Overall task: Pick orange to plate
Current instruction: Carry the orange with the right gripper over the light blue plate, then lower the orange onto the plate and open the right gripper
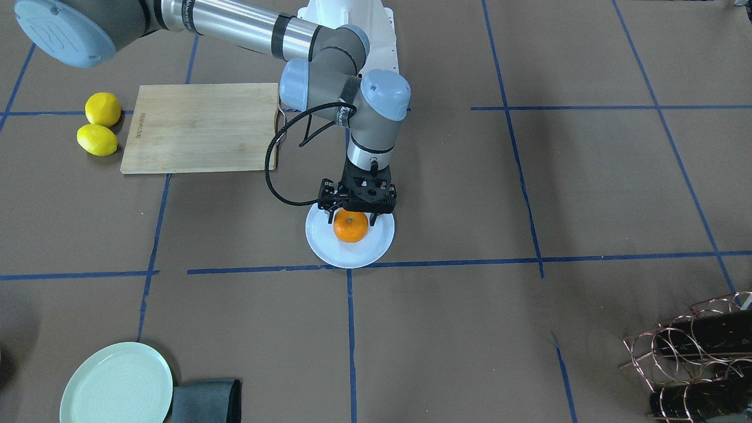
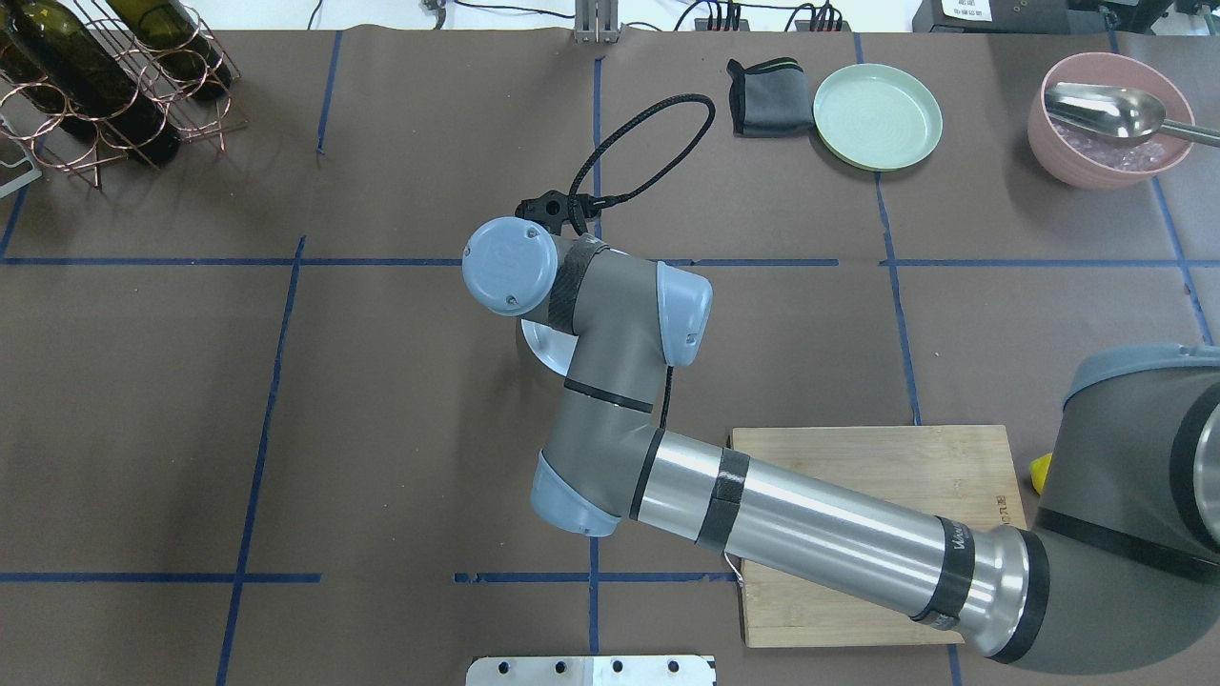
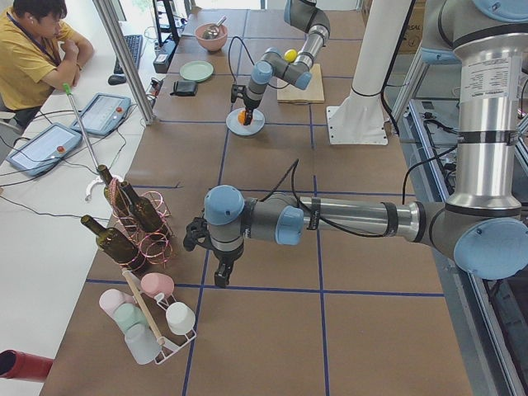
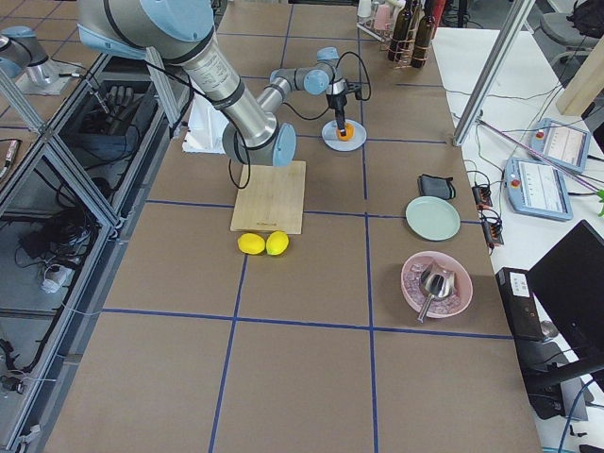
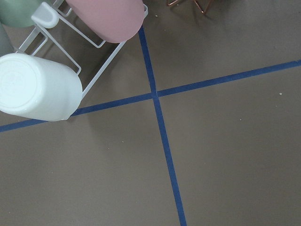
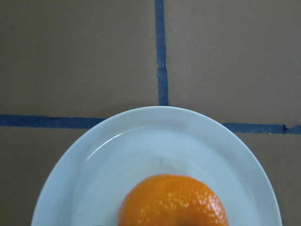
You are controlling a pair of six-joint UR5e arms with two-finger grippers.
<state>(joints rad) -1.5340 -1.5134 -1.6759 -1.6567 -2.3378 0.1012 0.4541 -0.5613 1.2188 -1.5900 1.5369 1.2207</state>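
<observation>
The orange [image 1: 351,228] rests near the middle of the pale bluish-white plate [image 1: 329,247] at the table's centre. My right gripper [image 1: 352,216] hangs straight down over it, open, one finger on each side of the fruit with a sliver of plate showing between. The right wrist view shows the orange [image 6: 173,202] at the bottom edge on the plate [image 6: 155,136], but no fingers. Overhead, my right wrist hides all but a sliver of the plate [image 2: 541,348]. My left gripper [image 3: 219,276] hovers low over the table far from the plate; I cannot tell its state.
A wooden cutting board [image 1: 200,126] lies behind the plate, with two lemons [image 1: 100,124] beside it. A pale green plate [image 1: 117,385] and grey cloth [image 1: 205,400] sit at the front edge. A wine rack [image 1: 693,352], pink bowl [image 2: 1110,119] and cup rack [image 5: 56,70] stand further off.
</observation>
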